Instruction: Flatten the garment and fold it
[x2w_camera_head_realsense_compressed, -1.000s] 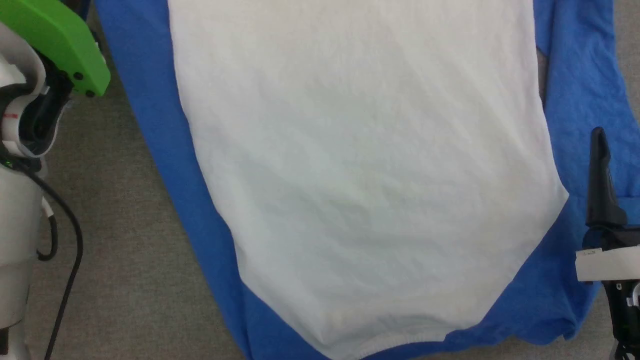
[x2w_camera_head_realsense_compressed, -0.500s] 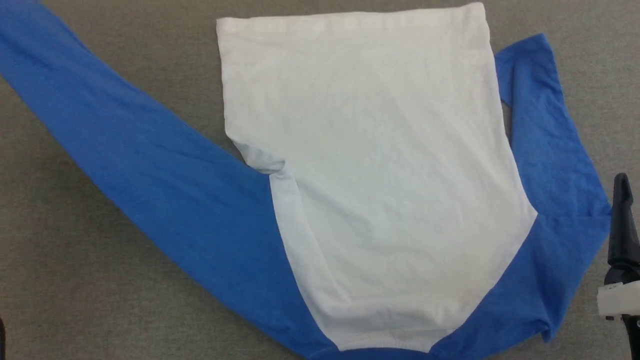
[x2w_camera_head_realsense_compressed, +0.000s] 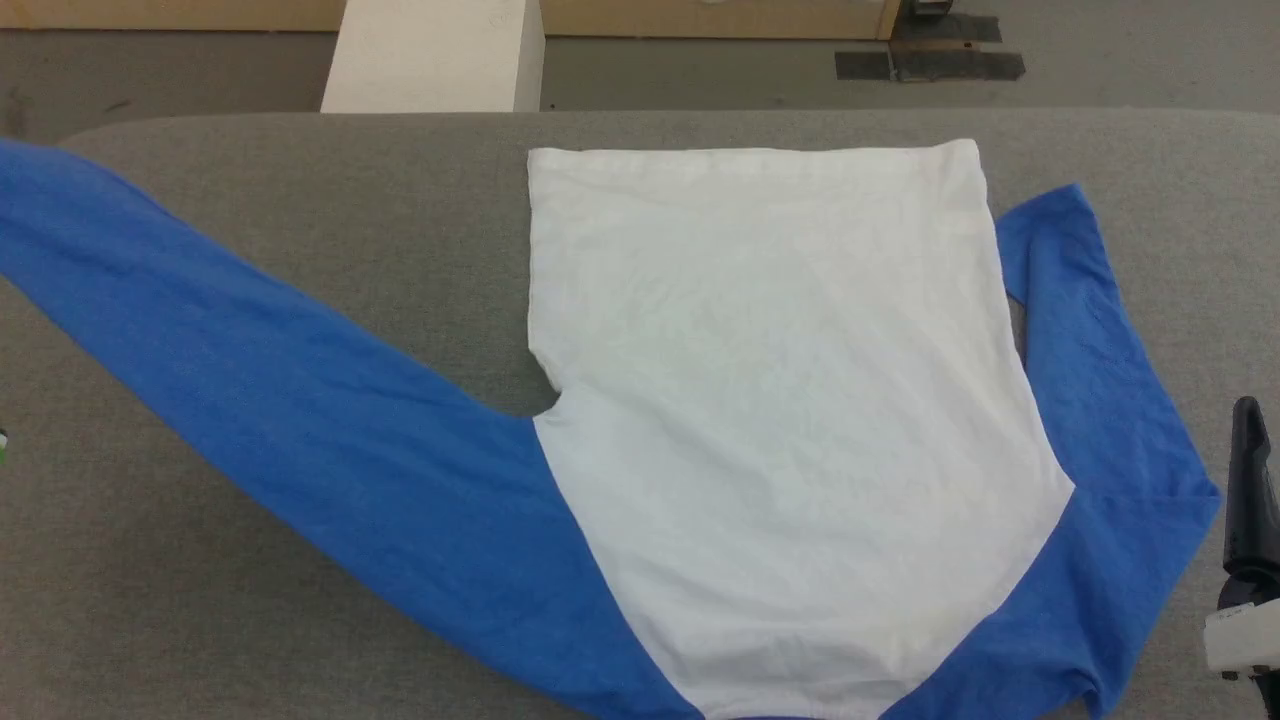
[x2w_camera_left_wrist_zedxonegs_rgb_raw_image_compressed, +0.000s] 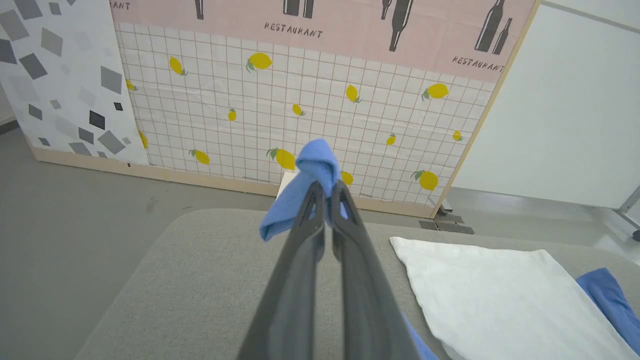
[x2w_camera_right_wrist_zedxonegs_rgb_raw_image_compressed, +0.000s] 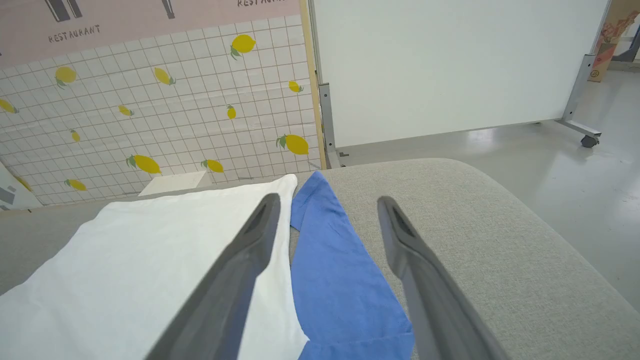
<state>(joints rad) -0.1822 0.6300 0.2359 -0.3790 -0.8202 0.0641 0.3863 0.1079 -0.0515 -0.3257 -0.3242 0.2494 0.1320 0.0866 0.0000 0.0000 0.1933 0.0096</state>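
Head view a second ago sits close over the white cloth; since then the camera has pulled up and back, so most of the shirt (x2w_camera_head_realsense_compressed: 790, 400) now shows, lying on the grey table (x2w_camera_head_realsense_compressed: 300, 200) with its hem toward 12 o'clock and its collar at 6 o'clock. That shift is the camera's, not the shirt's.

The real change is in the cloth. Half a second ago a small tuck sat at the armpit where the left sleeve (x2w_camera_head_realsense_compressed: 300, 420) meets the body; now it is gone and the white panel lies smooth. The left sleeve runs straight out from about 6 o'clock to 9 o'clock. In the left wrist view the left gripper (x2w_camera_left_wrist_zedxonegs_rgb_raw_image_compressed: 327, 192) is clamped on the blue cuff (x2w_camera_left_wrist_zedxonegs_rgb_raw_image_compressed: 315, 160), holding it up off the table. The right sleeve (x2w_camera_head_realsense_compressed: 1100, 400) lies along the body at 3 o'clock, its end pointing to 1 o'clock. The right gripper (x2w_camera_right_wrist_zedxonegs_rgb_raw_image_compressed: 329, 202) hovers over it with fingers apart and nothing between them.

I judge the flattening nearly done: the left sleeve is drawn out and the body is flat, so laying that sleeve down or across comes next.

The table is padded grey fabric with rounded corners. Beyond its far edge, at 12 o'clock, is grey floor (x2w_camera_head_realsense_compressed: 700, 70) with a white block (x2w_camera_head_realsense_compressed: 430, 55) and dark tape (x2w_camera_head_realsense_compressed: 930, 65). Behind stand a wall panel (x2w_camera_left_wrist_zedxonegs_rgb_raw_image_compressed: 300, 100) printed with lemons and a white board (x2w_camera_right_wrist_zedxonegs_rgb_raw_image_compressed: 450, 65) on wheels.
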